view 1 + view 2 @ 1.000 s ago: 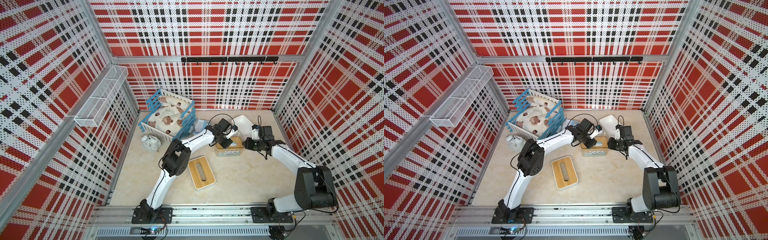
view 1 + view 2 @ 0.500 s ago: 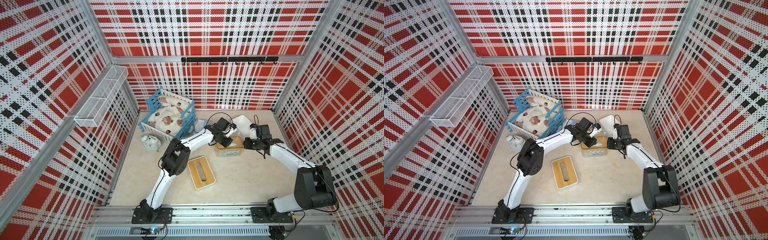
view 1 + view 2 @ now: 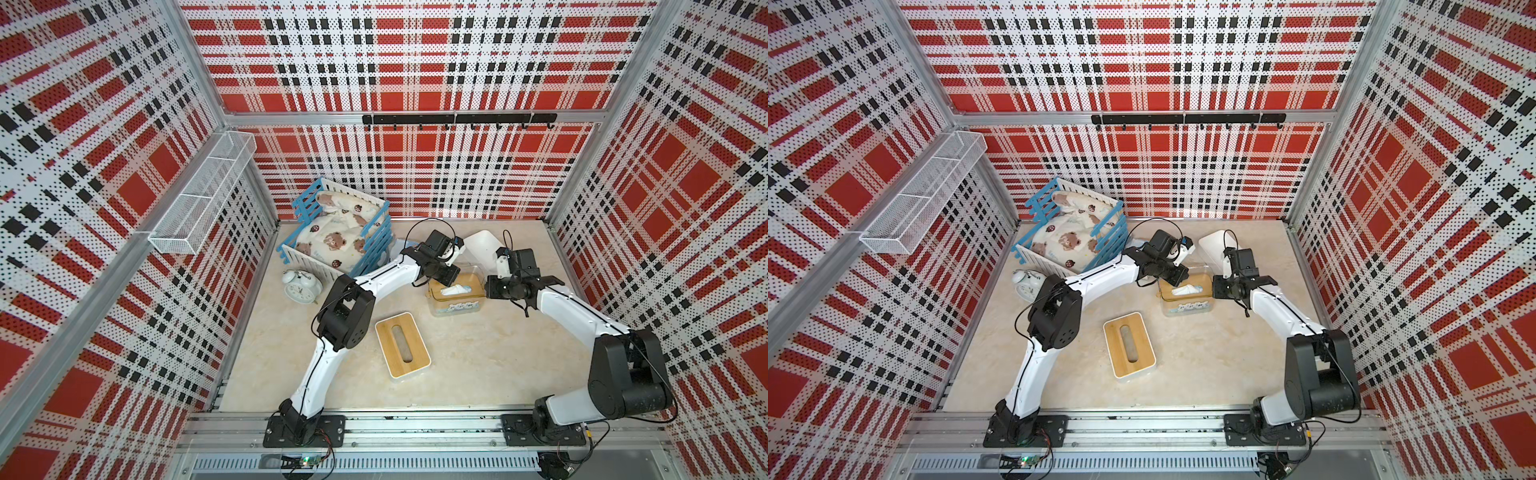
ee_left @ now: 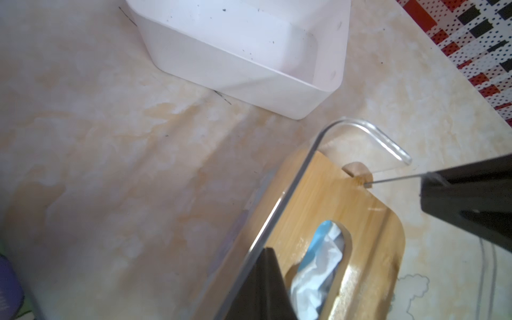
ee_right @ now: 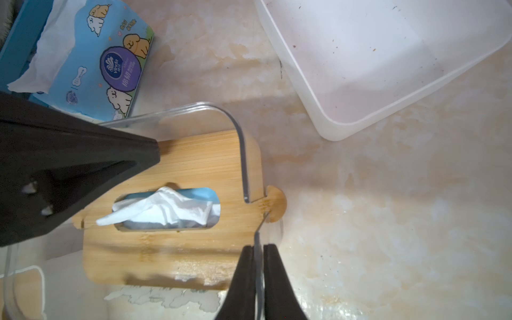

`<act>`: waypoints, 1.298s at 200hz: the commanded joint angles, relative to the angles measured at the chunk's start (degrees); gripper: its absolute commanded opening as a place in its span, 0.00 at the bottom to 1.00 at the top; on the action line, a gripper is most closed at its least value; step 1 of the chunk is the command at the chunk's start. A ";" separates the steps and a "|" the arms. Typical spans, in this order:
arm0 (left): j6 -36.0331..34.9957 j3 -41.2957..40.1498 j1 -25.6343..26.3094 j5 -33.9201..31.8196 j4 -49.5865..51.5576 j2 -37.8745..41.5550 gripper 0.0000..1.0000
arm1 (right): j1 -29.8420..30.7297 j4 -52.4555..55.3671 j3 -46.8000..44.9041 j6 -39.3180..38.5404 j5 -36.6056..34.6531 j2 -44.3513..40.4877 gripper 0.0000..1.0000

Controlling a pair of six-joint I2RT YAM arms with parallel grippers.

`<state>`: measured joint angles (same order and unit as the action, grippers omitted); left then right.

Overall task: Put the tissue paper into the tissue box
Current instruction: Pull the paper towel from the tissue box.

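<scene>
We saw beige tabletop (image 3: 478,365), plaid walls (image 3: 415,62), left gripper (image 4: 267,257) closed, right gripper (image 5: 257,249) pinching tissue box (image 5: 199,160) wall, tissue paper (image 5: 110,63) print legible only from right wrist.

The tissue paper pack (image 5: 94,63) has "Vinda" in white on its purple oval (image 5: 119,69), with small Chinese words beside it.

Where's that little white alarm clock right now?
In a top view the alarm clock stands at the left of the table, just in front of the blue basket.

Both top views bright, even overhead light; faint soft shadows on table (image 3: 478,365); walls (image 3: 415,62) bow toward edges. Wrist views softer, warm-tinted; right pincer (image 5: 259,250) blurred near lens; glare on table there.
</scene>
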<state>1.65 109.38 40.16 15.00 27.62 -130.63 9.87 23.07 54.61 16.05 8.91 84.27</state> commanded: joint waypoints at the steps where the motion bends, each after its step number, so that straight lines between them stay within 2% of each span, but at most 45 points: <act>1: -0.37 -1.59 -1.14 -3.24 -1.21 2.97 0.00 | 0.24 4.73 0.30 0.01 0.25 1.09 0.00; 21: -2.02 -2.65 -0.60 -2.88 -1.39 4.37 0.05 | 0.24 4.88 0.65 0.24 0.41 1.11 0.00; 51: -6.84 -6.01 1.67 -2.92 -2.97 7.49 0.22 | 0.23 4.96 1.07 0.47 0.84 1.23 0.00; 76: -10.25 -7.08 3.58 -6.46 -3.10 7.79 0.35 | 0.24 4.93 1.24 0.56 1.50 1.26 0.00; 106: -13.45 -6.33 5.29 -10.87 -3.06 6.85 0.44 | 0.19 4.73 1.29 0.60 2.06 1.23 0.00; 147: -17.21 -4.76 6.55 -10.43 -0.65 4.72 0.45 | 0.24 5.05 1.38 0.55 2.00 0.85 0.00; 228: -20.89 -1.08 7.03 -8.93 4.17 0.44 0.38 | 0.24 4.62 1.29 0.64 2.34 0.80 0.00; 259: -20.58 -0.42 6.86 -9.99 4.66 -0.33 0.25 | 0.19 4.63 1.68 0.48 2.43 1.11 0.00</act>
<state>-18.37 107.11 46.98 5.30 30.39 -129.08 9.98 24.62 55.48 16.08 9.43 84.55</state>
